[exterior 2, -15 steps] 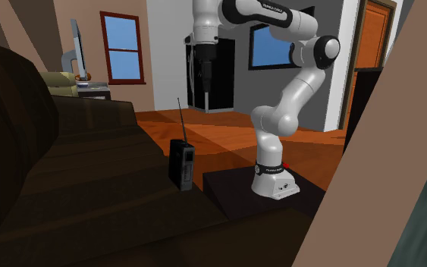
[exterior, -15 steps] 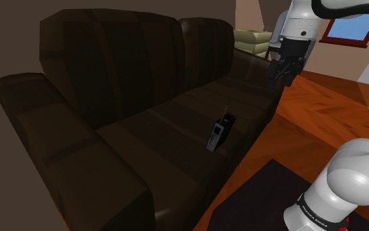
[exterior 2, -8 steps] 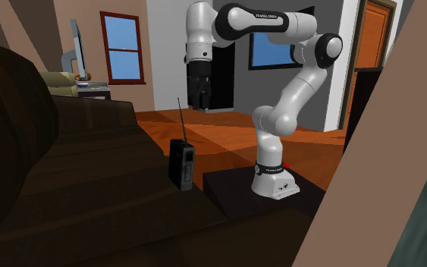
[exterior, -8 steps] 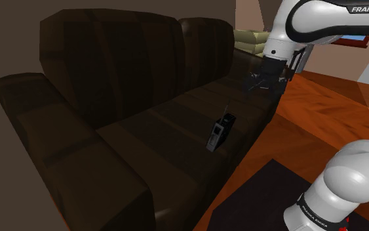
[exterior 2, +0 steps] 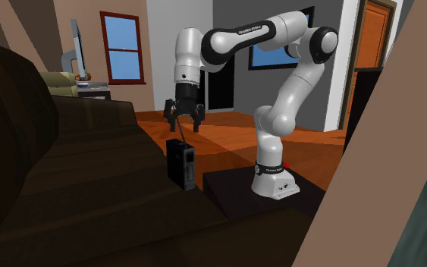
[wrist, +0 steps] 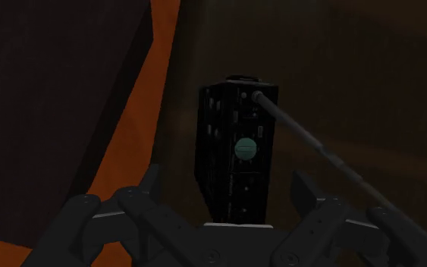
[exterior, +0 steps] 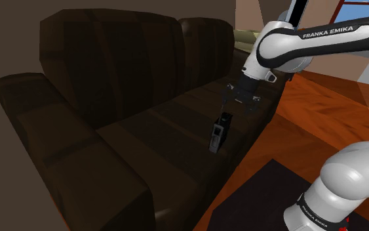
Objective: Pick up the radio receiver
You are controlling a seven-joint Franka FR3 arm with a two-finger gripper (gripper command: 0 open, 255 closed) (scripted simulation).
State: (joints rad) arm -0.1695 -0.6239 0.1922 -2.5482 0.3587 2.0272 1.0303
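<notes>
Lowered since before, pincer (exterior 2: 183, 127) hangs spread above the upright radio receiver (exterior 2: 181, 163); sofa (exterior 2: 90, 190) beneath.

A dark brown sofa (exterior: 143, 131) carried the one thing on it. Its seat was divided into cushions, with a tall padded back behind and a broad arm at the shoulder view's left. A small black radio receiver (exterior: 220, 131) stood upright on the seat, close to the front edge and toward the end at the shoulder view's left. A thin antenna (wrist: 318, 146) rose from its top face, where a round greenish knob (wrist: 243, 149) also sat. The sofa itself stood on an orange-brown floor (exterior: 320, 105).
</notes>
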